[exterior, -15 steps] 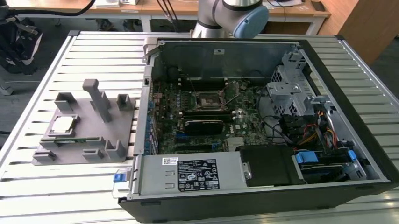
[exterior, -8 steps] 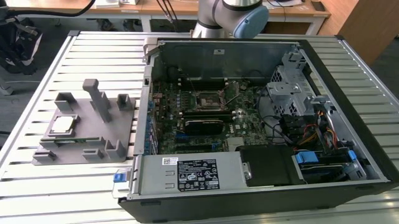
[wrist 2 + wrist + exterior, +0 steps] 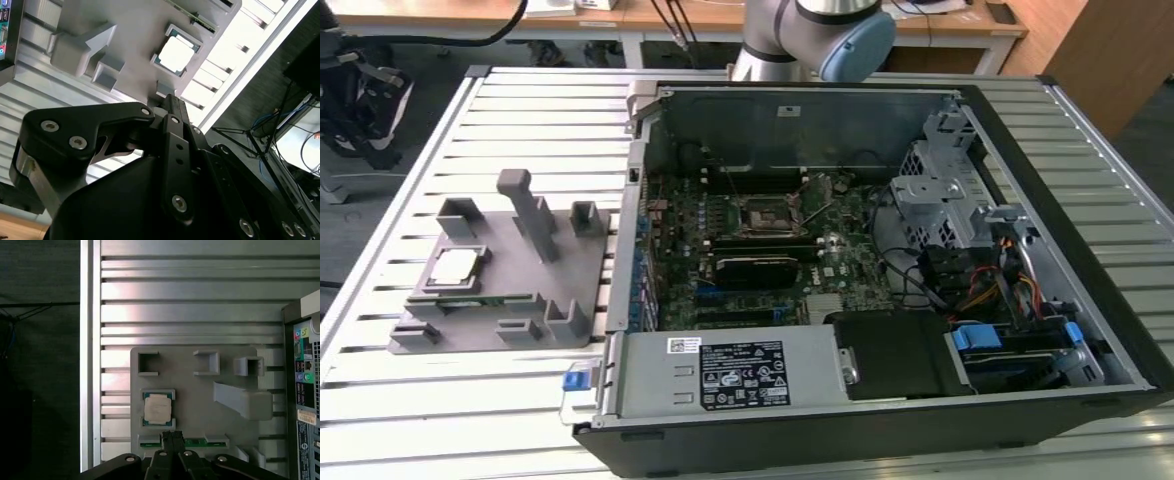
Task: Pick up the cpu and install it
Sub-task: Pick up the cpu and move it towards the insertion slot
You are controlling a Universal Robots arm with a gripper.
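The work sits on a slatted aluminium table [image 3: 520, 110], with wooden desks [image 3: 440, 14] along the back of the room and a dark floor [image 3: 40, 365] past the table's edge. One open computer case [image 3: 881, 445] lies on its side on the slats, towards the exterior view's right. Its one black socket [image 3: 767, 213] is in the middle of the board. Beside the case, on the exterior view's left, stands one grey fixture [image 3: 520, 280] with several upright posts and pockets.

The one cpu [image 3: 458, 267] lies flat in a shallow pocket of that fixture, shiny side up, on the side away from the case. A single green board [image 3: 195, 442] is held on edge in the fixture just beside it.

One arm [image 3: 817, 35] rises behind the case. In the first wrist view its gripper [image 3: 173, 434] hangs over the fixture with its two fingers [image 3: 168, 440] pressed together and nothing between them. Their tips show over the green board, close to the near edge of the cpu [image 3: 158, 407] and not touching it. The second wrist view has the same closed gripper [image 3: 169, 98] with the cpu [image 3: 176, 52] lying clear beyond its tip; how high it hangs above the chip I cannot tell.
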